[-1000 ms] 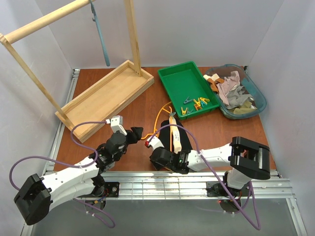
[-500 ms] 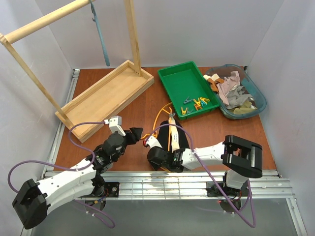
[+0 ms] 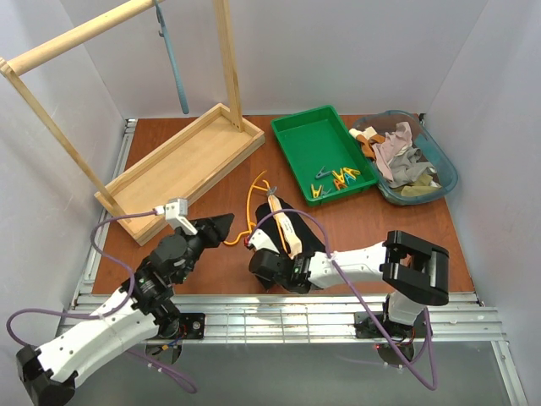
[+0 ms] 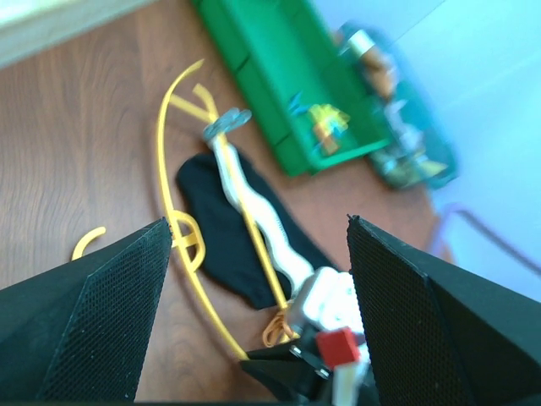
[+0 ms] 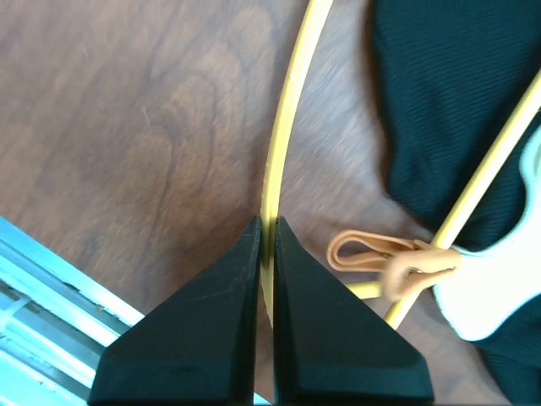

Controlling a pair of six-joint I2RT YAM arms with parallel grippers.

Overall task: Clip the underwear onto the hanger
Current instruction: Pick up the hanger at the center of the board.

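The yellow-orange hanger (image 3: 251,196) lies on the brown table with the black underwear (image 3: 308,239) across it, the cream waistband along its bar. My right gripper (image 3: 253,245) is shut on the hanger's thin curved arm (image 5: 279,144), which runs between the closed black fingers (image 5: 211,338). An orange clip (image 5: 380,255) sits at the bar's end beside the underwear (image 5: 448,101). My left gripper (image 3: 218,227) is open just left of the hanger, holding nothing. In its wrist view the hanger (image 4: 163,152), the underwear (image 4: 211,211) and the right gripper (image 4: 296,372) show between its spread fingers (image 4: 84,321).
A green tray (image 3: 304,127) holding several coloured clothespins stands behind the hanger. A teal basket (image 3: 445,179) of mixed clothes is at the back right. The wooden rack's base (image 3: 182,165) fills the back left, with a grey-blue hanger (image 3: 176,68) on its rail.
The right gripper has closed on the hanger's arm and drawn hanger and underwear slightly left. The left arm has pulled back to the left, its gripper staying open.
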